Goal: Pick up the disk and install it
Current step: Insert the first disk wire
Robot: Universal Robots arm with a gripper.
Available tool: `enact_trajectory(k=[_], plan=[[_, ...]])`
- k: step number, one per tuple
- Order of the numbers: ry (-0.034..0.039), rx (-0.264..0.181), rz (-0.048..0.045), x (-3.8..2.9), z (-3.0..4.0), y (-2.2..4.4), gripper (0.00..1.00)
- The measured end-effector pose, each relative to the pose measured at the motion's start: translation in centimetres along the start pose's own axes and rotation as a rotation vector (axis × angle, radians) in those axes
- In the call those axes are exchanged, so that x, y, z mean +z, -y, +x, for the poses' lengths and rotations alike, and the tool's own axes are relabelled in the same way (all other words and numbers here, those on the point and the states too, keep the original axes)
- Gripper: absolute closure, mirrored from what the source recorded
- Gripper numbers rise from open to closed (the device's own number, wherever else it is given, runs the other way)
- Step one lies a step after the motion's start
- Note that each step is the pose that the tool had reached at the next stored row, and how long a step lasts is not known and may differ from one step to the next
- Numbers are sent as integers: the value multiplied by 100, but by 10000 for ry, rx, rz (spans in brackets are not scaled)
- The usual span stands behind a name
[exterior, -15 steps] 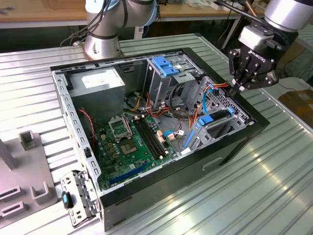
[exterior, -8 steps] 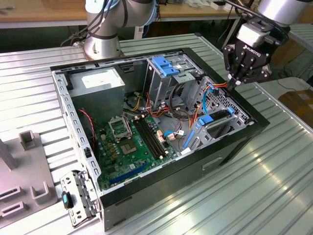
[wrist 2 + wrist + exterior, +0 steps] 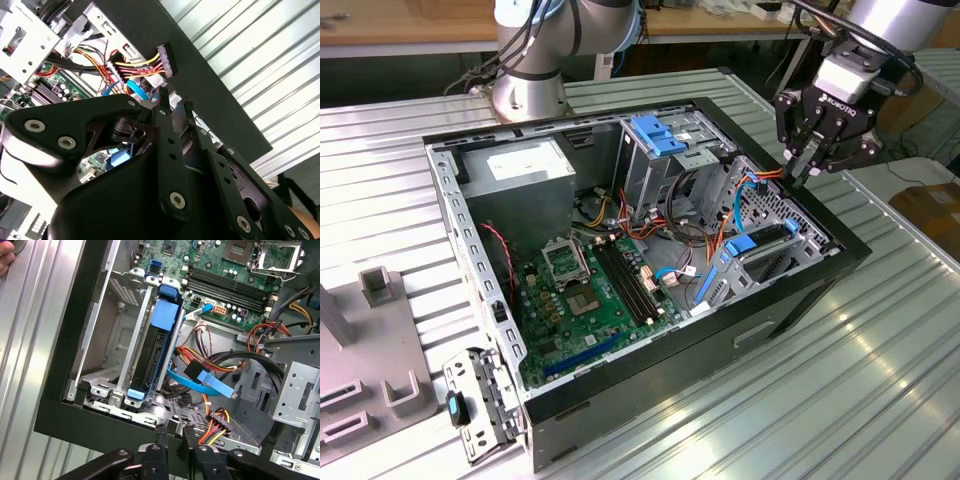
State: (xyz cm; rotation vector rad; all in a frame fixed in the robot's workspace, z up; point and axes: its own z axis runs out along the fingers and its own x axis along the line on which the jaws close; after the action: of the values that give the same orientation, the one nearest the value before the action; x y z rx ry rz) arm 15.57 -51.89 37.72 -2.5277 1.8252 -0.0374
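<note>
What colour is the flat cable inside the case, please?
Light blue cable, best in first wrist view.

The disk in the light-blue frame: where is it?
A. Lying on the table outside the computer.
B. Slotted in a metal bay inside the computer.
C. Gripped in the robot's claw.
B: in the first wrist view the disk sits between the rails of a metal bay inside the computer case, apart from the gripper at the case's edge.

— Where is the disk (image 3: 154, 352) found?
— It is seen standing on edge in a grey metal bay (image 3: 131, 340), near a corner of the case (image 3: 70, 340).
— And its look?
— A dark body is framed by light-blue carrier plastic.
</note>
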Motion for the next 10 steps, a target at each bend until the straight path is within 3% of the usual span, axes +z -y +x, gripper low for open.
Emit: enact_trajectory(k=[2,6,7,10], plan=[[-13,-204,14,3,-9,26,73],[-29,-1035,33,13,-55,47,73],[-55,-1123,29,14,-75,62,73],[-250,-1377,28,17,-117,93,73]])
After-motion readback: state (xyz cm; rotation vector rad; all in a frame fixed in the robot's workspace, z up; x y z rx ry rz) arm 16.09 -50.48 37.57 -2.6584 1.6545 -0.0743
